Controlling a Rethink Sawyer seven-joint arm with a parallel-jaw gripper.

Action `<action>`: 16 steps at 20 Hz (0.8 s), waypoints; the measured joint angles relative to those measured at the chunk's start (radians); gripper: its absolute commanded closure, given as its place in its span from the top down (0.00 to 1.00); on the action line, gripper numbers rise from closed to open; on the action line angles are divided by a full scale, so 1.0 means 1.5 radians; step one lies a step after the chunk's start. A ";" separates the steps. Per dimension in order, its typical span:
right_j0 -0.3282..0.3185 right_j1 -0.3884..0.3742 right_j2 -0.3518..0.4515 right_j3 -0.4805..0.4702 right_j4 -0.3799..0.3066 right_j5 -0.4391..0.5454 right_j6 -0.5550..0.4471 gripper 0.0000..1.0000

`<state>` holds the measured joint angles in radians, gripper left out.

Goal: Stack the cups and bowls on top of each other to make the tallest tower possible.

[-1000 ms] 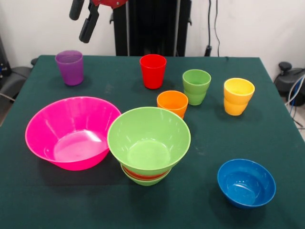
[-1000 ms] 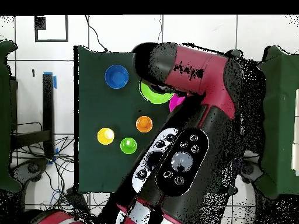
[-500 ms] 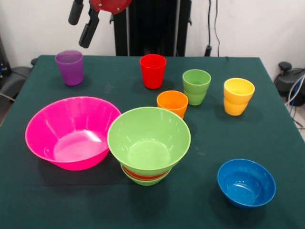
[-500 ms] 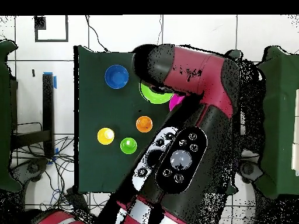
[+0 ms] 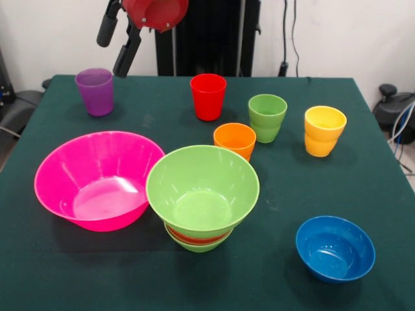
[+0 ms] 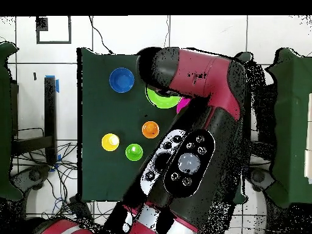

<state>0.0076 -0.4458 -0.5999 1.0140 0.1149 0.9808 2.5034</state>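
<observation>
Front view: fingers (image 5: 118,43) spread apart, empty, raised above the far part of the green surface (image 5: 65,272). Purple cup (image 5: 94,91) just below the fingers; red cup (image 5: 208,96), light green cup (image 5: 267,118), orange cup (image 5: 235,140) and yellow cup (image 5: 324,131) off to one side. Pink bowl (image 5: 97,179) well below the fingers; beside it the tower (image 5: 201,194), large green bowl atop red-orange and small green bowls. Blue bowl (image 5: 335,248) farthest away.

Overhead view: arm (image 6: 195,146) covering much of the surface; fingers hidden. Blue bowl (image 6: 122,80), orange cup (image 6: 150,129), yellow cup (image 6: 110,142), light green cup (image 6: 134,152) visible; tower (image 6: 159,97) partly covered.
</observation>
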 measured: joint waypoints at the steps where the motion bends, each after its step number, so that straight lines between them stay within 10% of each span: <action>1: -0.001 0.000 0.003 0.000 0.000 0.000 0.000 1.00; 16: -0.008 0.001 0.026 0.000 0.000 0.000 0.000 1.00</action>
<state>-0.0044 -0.4445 -0.5616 1.0140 0.1148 0.9808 2.5034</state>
